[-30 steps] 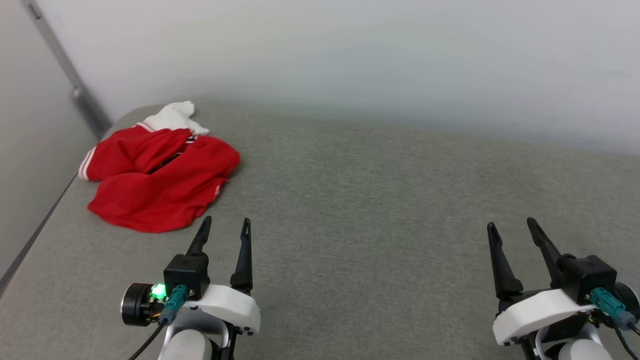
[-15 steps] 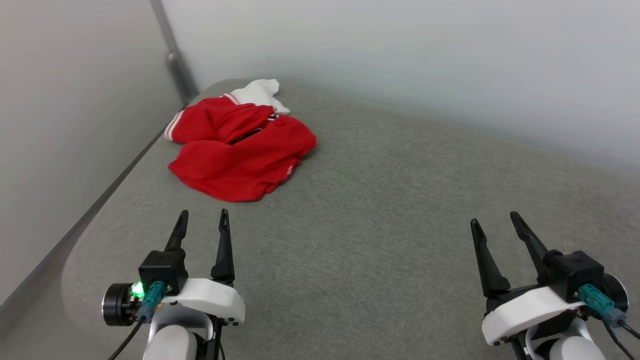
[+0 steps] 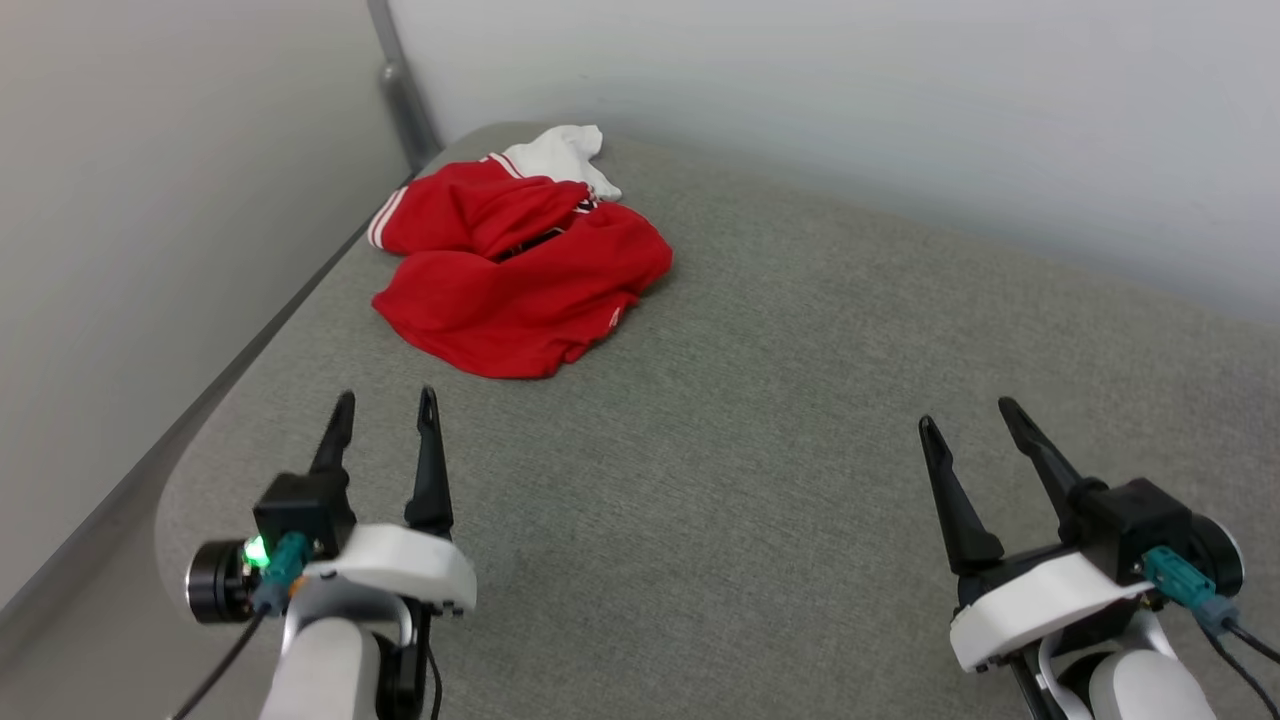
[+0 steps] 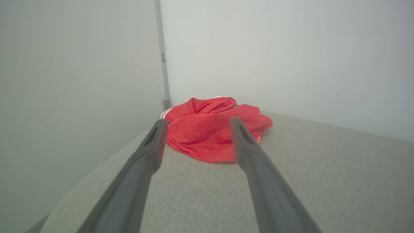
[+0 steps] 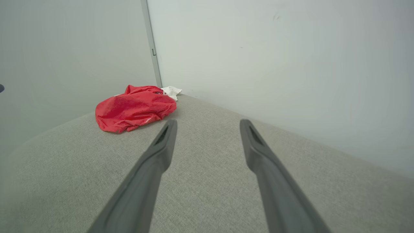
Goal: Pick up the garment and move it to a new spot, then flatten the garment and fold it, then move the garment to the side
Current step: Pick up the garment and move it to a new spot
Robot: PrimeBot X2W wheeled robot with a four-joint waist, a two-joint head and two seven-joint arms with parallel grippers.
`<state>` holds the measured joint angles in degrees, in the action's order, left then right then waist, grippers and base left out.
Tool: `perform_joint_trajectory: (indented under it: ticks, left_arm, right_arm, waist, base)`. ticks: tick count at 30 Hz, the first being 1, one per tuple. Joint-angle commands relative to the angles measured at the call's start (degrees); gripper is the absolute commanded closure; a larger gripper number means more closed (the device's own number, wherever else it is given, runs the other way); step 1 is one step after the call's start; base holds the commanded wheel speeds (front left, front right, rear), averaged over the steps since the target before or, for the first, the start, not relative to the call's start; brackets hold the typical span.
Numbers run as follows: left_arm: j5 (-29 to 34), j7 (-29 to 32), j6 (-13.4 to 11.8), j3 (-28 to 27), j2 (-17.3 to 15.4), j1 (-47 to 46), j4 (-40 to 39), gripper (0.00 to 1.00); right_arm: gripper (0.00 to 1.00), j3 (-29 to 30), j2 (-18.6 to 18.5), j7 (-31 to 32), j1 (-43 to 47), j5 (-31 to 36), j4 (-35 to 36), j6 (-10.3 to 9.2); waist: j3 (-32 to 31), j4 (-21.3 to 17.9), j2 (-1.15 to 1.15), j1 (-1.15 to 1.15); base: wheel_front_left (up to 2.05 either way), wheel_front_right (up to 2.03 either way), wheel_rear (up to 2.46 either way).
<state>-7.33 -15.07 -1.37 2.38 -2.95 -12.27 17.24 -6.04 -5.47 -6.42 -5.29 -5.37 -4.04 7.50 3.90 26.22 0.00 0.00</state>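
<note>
The garment (image 3: 520,275) lies crumpled in a red heap at the far left corner of the grey padded table (image 3: 760,420), a white sleeve and striped trim poking out behind it. My left gripper (image 3: 385,407) hovers open just short of the heap, nothing between its fingers. In the left wrist view the garment (image 4: 210,129) sits straight ahead between the two fingers of the left gripper (image 4: 197,124). My right gripper (image 3: 968,418) stands open and empty at the lower right, far from the cloth. The right wrist view shows the garment (image 5: 134,107) off to the left of the right gripper (image 5: 208,124).
Pale walls close the table in at the back and on the left, meeting at a grey corner post (image 3: 400,85). The table's rounded left edge (image 3: 190,460) runs close beside my left arm. Bare grey surface stretches from the middle to the right.
The head camera has turned left, so the garment now sits nearer the picture's middle and more of the left wall shows. Both grippers stay open and the garment lies as before.
</note>
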Motion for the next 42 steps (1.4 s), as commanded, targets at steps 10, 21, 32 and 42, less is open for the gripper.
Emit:
perform_joint_trajectory:
  ticks: [10,21,32,42]
  left_arm:
    - [-1.05,0.31,1.64,-3.11,-3.79,-18.10,6.47,0.00]
    - [-3.73,19.69,6.02,-5.72,-16.40,-40.00,16.81,0.00]
    - [-10.85,46.85,8.52,-7.58,-27.17,-43.42,24.83,0.00]
    - [-17.81,60.87,5.84,-11.58,-27.19,-34.60,29.38,0.54]
  right_arm:
    - [0.00,-2.62,-1.39,1.59,-5.55,-0.55,2.75,-0.02]
    - [0.00,-4.46,-2.86,0.66,-11.93,-1.11,4.20,-0.02]
    - [0.00,-5.12,-2.42,-1.10,-15.21,-2.31,3.51,-0.02]
    - [0.00,-6.19,-3.10,-1.70,-17.30,-3.17,2.57,-0.02]
  waist:
    - [9.67,-8.18,0.00,0.00]
    - [21.61,-17.93,0.00,0.00]
    - [28.45,-23.66,0.00,0.00]
    - [31.49,-24.86,0.00,0.00]
  base:
    - [0.00,0.00,0.00]
    - [0.00,0.00,0.00]
    - [0.00,0.00,0.00]
    - [0.00,0.00,0.00]
